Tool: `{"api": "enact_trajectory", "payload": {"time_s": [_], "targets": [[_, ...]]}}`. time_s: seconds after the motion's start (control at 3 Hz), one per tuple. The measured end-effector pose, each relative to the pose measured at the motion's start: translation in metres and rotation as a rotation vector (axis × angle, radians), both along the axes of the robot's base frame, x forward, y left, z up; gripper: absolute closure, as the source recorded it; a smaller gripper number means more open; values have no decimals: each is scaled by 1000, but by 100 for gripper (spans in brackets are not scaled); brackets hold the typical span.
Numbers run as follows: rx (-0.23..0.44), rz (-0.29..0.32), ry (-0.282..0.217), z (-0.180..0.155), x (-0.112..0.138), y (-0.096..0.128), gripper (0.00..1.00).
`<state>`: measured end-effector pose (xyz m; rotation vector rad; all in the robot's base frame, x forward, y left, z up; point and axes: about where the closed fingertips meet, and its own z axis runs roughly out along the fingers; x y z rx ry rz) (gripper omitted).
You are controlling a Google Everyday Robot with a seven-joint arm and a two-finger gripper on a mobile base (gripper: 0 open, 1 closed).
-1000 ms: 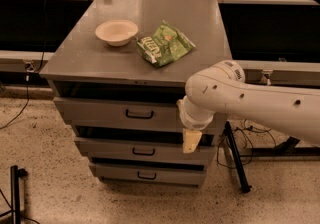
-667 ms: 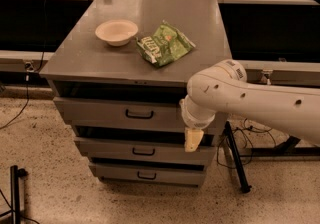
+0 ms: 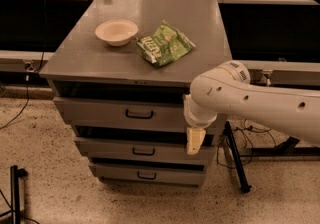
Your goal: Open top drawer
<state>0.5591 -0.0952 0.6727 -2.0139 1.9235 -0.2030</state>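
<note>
Here, a white bowl [image 3: 116, 32] and green snack bag [image 3: 165, 43] sit on the bench [image 3: 205, 23]; just beneath, the top drawer [image 3: 95, 110] shows its central handle [image 3: 139, 114], untouched, since the end effector [image 3: 195, 142] (grip state: cannot tell) hangs at the drawer's right end, where the arm reaches in

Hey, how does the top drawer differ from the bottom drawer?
The top drawer looks wider and taller-fronted than the bottom drawer. The arm covers the top drawer's right end, with the gripper hanging just below it; the bottom drawer shows whole. Both are grey with flat fronts.
</note>
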Motion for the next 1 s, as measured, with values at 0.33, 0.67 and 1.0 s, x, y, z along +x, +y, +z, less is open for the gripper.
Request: {"api": "enact_trajectory", "payload": {"time_s": [0.33, 0.67, 1.0], "targets": [[-5, 2, -14, -3, 2, 3, 0], [-5, 8, -10, -9, 4, 7, 15], [10, 17, 21, -15, 4, 9, 38]]}}
